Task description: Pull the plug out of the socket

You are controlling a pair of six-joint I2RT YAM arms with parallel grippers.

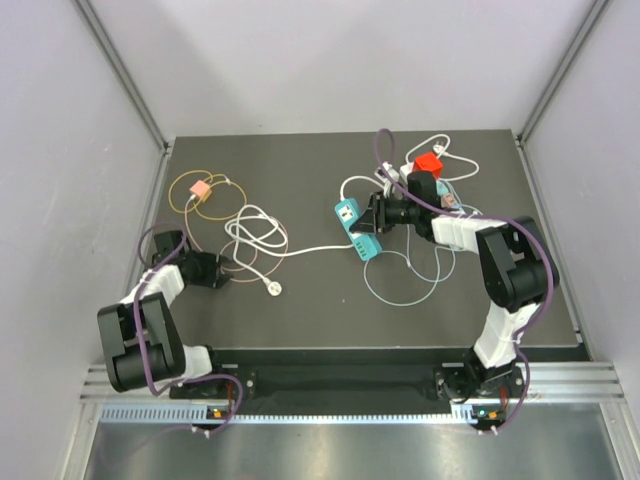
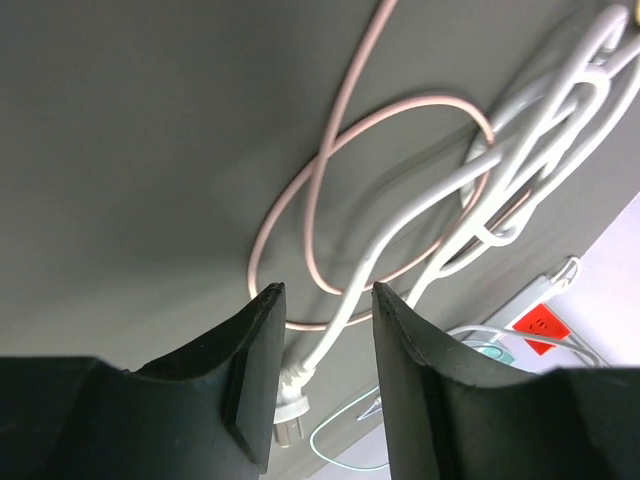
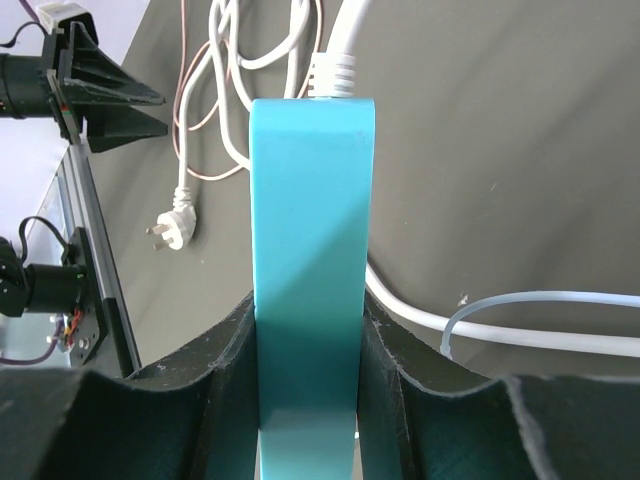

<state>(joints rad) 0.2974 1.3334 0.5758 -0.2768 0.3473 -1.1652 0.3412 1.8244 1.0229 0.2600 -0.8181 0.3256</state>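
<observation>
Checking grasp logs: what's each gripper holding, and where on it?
Right gripper clamps the teal power strip across its long sides. Left gripper holds nothing.

The teal power strip [image 3: 312,230] is smooth plastic with a soft shine; the fingers [image 3: 232,350] of the right gripper [image 3: 310,305] are black matt plastic, slightly grainy; the white cord [image 3: 345,20] has a smooth, glossy sheath; the table [image 1: 300,300] is dark and matt; the plate [image 1: 350,455] at its near edge is brushed metal.
</observation>
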